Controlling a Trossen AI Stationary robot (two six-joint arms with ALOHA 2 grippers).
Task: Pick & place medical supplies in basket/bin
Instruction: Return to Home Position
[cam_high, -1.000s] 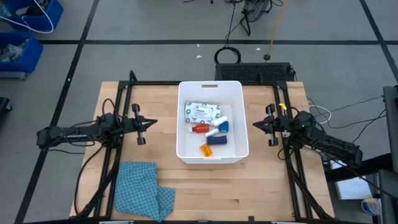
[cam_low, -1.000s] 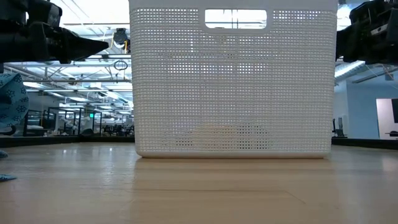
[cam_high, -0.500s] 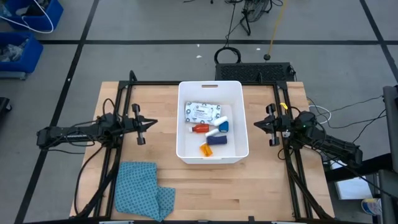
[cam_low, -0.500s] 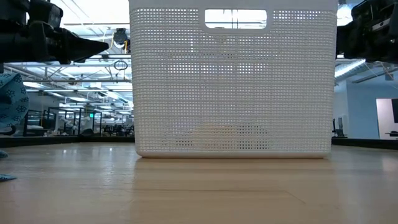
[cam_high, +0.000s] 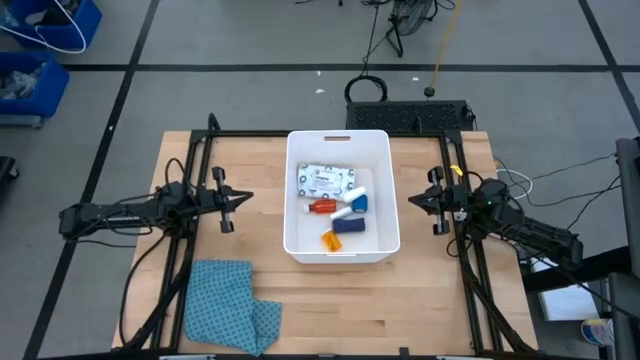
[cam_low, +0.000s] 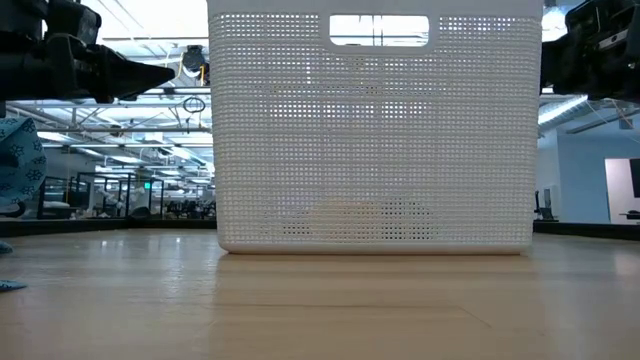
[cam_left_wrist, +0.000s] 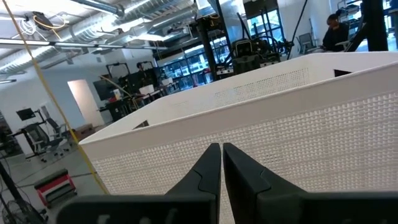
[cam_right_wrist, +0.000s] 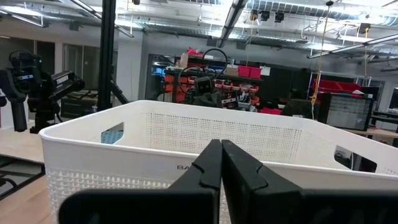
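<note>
The white basket (cam_high: 295, 240) stands at the table's middle, its perforated wall (cam_low: 375, 130) filling the low view. Inside lie a white printed packet (cam_high: 325, 179), a red, white-capped bottle (cam_high: 320, 207), an orange pill bottle (cam_high: 331, 239), a white cylinder (cam_high: 355, 195), a blue roll (cam_high: 361, 203) and a dark blue strip (cam_high: 347, 225). My left gripper (cam_high: 249, 198) hovers left of the basket, shut and holding nothing; its fingers (cam_left_wrist: 221, 152) point at the basket's wall. My right gripper (cam_high: 407, 201) hovers right of the basket, shut and holding nothing (cam_right_wrist: 219, 146).
A blue patterned cloth (cam_high: 228, 305) lies crumpled on the table's near left part. Black frame rails (cam_high: 190, 250) run along both sides of the table. Bare wood shows in front of the basket (cam_low: 350, 300).
</note>
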